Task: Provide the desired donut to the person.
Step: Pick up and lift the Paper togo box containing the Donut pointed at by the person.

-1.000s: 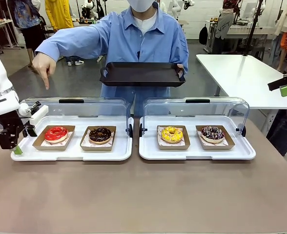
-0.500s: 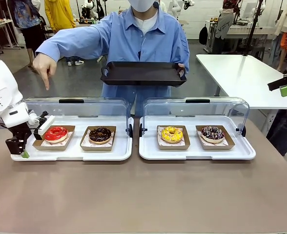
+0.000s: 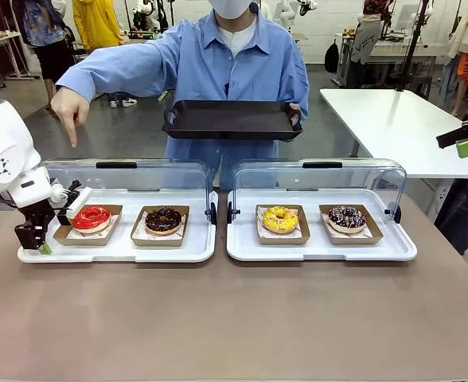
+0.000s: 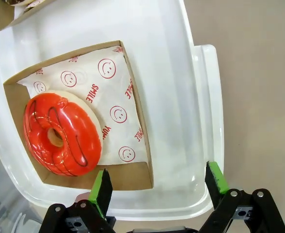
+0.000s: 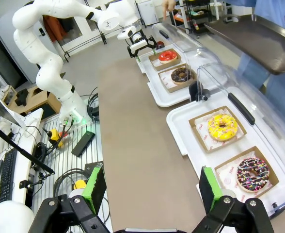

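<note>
Across the brown tabletop (image 3: 218,318), brought the left gripper (image 4: 158,183) inward within the last second; held its jaws spread and empty, straddling the near corner of the cardboard tray (image 4: 141,145), red donut (image 4: 62,133) just ahead, singled out by the pointing hand (image 3: 68,107) of the person (image 3: 234,72); judged the pick close. Read "SMILE" and "YUM" beside smiley faces on the liner (image 4: 113,111); left the right gripper (image 5: 150,187) spread too, idle.

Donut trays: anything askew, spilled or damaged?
Nothing serious. The red donut sits toward one corner of its cardboard box; the chocolate donut, yellow donut and sprinkled donut lie inside theirs. No spills or damage visible.
</note>
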You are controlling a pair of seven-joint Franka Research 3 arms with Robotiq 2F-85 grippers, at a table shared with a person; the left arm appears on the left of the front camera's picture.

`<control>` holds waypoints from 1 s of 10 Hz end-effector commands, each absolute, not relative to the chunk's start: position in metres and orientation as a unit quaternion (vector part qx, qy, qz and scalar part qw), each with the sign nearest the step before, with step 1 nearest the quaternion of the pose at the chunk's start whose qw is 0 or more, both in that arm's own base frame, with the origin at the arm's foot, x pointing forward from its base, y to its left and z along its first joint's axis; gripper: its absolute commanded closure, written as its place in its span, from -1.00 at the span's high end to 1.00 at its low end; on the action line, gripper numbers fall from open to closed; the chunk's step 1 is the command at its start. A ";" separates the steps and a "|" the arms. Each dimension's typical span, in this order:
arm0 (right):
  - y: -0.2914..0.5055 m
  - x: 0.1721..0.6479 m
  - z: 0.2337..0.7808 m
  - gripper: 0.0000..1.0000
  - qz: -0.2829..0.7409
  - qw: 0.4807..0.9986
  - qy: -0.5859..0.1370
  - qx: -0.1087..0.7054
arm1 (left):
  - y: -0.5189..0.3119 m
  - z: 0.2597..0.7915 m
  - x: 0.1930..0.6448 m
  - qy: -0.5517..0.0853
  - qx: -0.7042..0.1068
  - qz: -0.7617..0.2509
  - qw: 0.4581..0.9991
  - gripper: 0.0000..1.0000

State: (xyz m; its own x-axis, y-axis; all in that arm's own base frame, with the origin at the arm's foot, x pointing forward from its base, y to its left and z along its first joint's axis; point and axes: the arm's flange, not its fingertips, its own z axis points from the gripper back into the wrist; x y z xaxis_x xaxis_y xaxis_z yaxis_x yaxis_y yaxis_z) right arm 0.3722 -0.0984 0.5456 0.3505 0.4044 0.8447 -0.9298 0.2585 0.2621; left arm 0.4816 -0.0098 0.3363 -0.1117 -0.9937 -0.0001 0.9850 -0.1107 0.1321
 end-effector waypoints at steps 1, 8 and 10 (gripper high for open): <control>-0.098 0.373 0.546 1.00 0.465 0.716 -0.335 0.399 | -0.011 0.333 0.485 -0.058 0.055 -0.740 0.668 0.30; -0.098 0.373 0.546 1.00 0.465 0.716 -0.335 0.399 | -0.010 0.331 0.486 -0.059 0.039 -0.739 0.670 -1.00; -0.098 0.373 0.546 1.00 0.465 0.716 -0.335 0.399 | -0.009 0.329 0.488 -0.055 0.035 -0.742 0.668 -1.00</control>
